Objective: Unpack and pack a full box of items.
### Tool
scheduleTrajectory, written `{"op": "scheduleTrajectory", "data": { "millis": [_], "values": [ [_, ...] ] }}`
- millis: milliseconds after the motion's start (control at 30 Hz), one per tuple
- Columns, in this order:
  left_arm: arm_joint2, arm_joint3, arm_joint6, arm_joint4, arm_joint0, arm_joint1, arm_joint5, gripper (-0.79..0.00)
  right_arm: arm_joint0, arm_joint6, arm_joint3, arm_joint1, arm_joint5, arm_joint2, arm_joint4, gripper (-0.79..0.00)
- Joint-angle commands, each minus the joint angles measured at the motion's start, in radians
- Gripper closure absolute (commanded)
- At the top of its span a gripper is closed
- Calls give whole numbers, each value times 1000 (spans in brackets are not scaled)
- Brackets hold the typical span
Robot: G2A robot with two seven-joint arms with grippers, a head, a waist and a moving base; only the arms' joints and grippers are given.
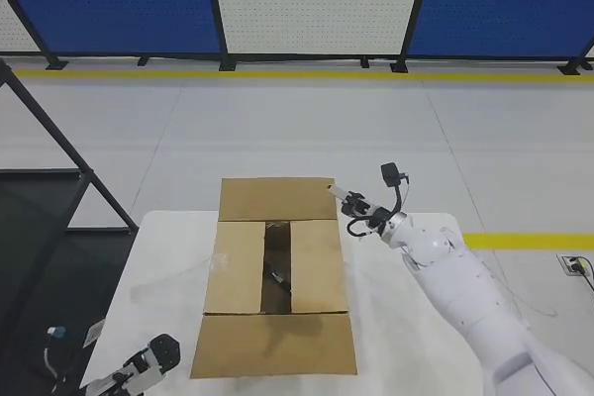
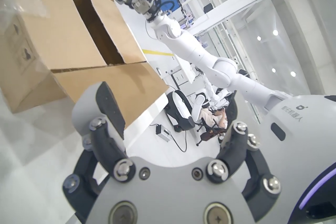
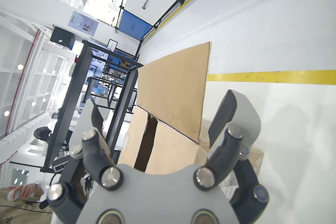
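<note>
Top view showed a brown cardboard box [image 1: 275, 277] in the middle of a white table [image 1: 168, 257]. Its two side flaps were folded inward, with a narrow dark gap between them. The far flap [image 1: 277, 198] and the near flap [image 1: 274, 345] were spread outward. Something small and dark lay in the gap, too small to identify. The right gripper [image 1: 345, 201] was at the far flap's right corner. The left gripper [image 1: 161, 351] sat low near the table's near left corner, apart from the box.

Left wrist view looked up past that gripper's two dark fingers [image 2: 110, 109], which were spread wide and held nothing. The near flap jutted out above them and the far flap rose behind it.

Right wrist view showed its fingers [image 3: 225, 114] also spread wide and empty. The far flap stood just beyond them, with its free side edge close to one pad.

The flaps were probably light, stiff corrugated board that would swing on their creases. A pinch across a thin free edge near a corner seemed the best hold. A full box was likely heavy, so a flap would suit folding but not lifting. The board could bend or tear if pulled hard.
</note>
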Motion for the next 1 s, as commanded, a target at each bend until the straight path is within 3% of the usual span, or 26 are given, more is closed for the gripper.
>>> {"op": "scheduleTrajectory", "data": {
  "millis": [0, 267, 500, 533, 567, 600, 633, 667, 967],
  "values": [
    [2, 17, -26, 16, 3, 4, 36, -785, 1, -8, 3, -8, 12, -2, -15, -785],
    [49, 83, 19, 4, -5, 8, 220, -785, 6, -15, 33, -27, -2, 14, -30, -785],
    [144, 122, 35, 50, -68, 11, 323, -785, 12, -13, 51, -32, -24, 35, -41, -785],
    [161, 125, 41, 61, -79, 11, 330, -745, 12, -12, 53, -33, -25, 37, -43, -785],
    [176, 129, 48, 64, -89, 11, 336, -616, 11, -11, 55, -33, -27, 40, -45, -785],
    [189, 133, 55, 67, -98, 11, 340, -376, 10, -9, 56, -34, -29, 43, -46, -785],
    [199, 138, 61, 70, -106, 10, 343, -225, 9, -8, 58, -34, -31, 45, -48, -785],
    [208, 142, 62, 76, -113, 11, 344, 0, 8, -8, 60, -34, -31, 48, -49, -785],
    [220, 161, 12, 73, -126, 19, 338, 0, 10, 13, 80, -32, -39, 78, -56, -785]
  ]
}}
